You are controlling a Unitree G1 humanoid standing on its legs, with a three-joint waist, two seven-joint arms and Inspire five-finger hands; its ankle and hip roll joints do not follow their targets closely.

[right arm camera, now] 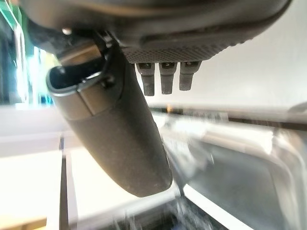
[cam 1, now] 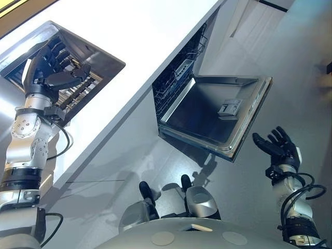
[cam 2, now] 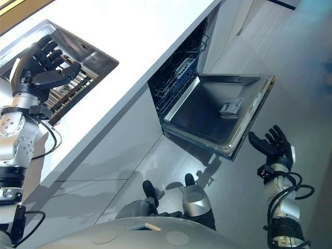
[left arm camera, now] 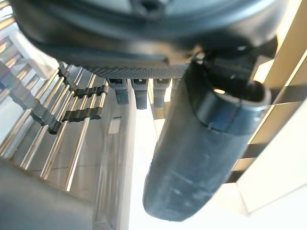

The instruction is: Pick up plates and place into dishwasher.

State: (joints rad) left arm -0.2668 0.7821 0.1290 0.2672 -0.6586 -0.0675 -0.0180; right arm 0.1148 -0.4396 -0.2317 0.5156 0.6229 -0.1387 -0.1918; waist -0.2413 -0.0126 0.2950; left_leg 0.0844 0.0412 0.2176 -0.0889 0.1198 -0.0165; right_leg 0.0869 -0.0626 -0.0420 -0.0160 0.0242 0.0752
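My left hand [cam 1: 52, 70] hovers over the steel sink [cam 1: 104, 57] set in the white counter, fingers relaxed and thumb out, holding nothing. Below it lies a rack of metal bars [cam 1: 78, 93], which also runs past the fingertips [left arm camera: 136, 93] in the left wrist view. A pale curved edge [left arm camera: 31, 52] shows beside the rack; I cannot tell if it is a plate. The dishwasher [cam 1: 179, 72] stands open under the counter, its door [cam 1: 207, 111] folded down. My right hand [cam 1: 280, 148] floats open to the right of the door's corner, empty.
The white counter [cam 1: 140, 31] runs diagonally between sink and dishwasher. The dishwasher's wire baskets [cam 2: 174, 78] sit inside the cavity. The lowered door juts out over the grey floor [cam 1: 290, 62], with free room to its right.
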